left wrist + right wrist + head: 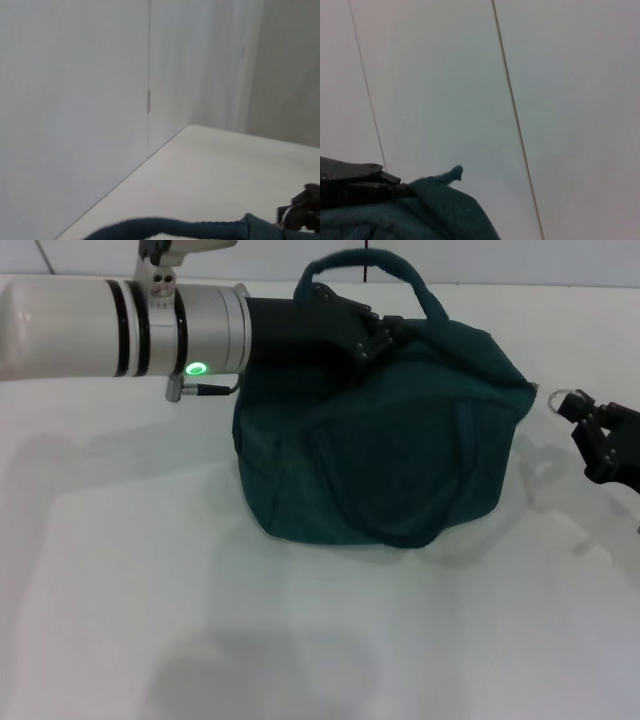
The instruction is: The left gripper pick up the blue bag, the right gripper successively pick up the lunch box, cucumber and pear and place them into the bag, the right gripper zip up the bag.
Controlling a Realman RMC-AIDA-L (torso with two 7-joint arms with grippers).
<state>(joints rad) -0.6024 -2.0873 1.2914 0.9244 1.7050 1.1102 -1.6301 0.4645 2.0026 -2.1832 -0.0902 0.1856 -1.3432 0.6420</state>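
Observation:
The blue bag (400, 450) stands in the middle of the white table, bulging, with one loop handle (365, 265) arching up at the back. My left gripper (372, 338) reaches in from the left and is shut on the fabric at the bag's top, near that handle. The right gripper (590, 435) sits just off the bag's right end, with the silver zip ring pull (570, 401) right at its tip. The left wrist view shows the handle (165, 227), the right wrist view the bag's top (435, 210). Lunch box, cucumber and pear are out of view.
The white table (200, 620) stretches around the bag on all sides. A pale panelled wall (75, 100) rises behind the table's far edge.

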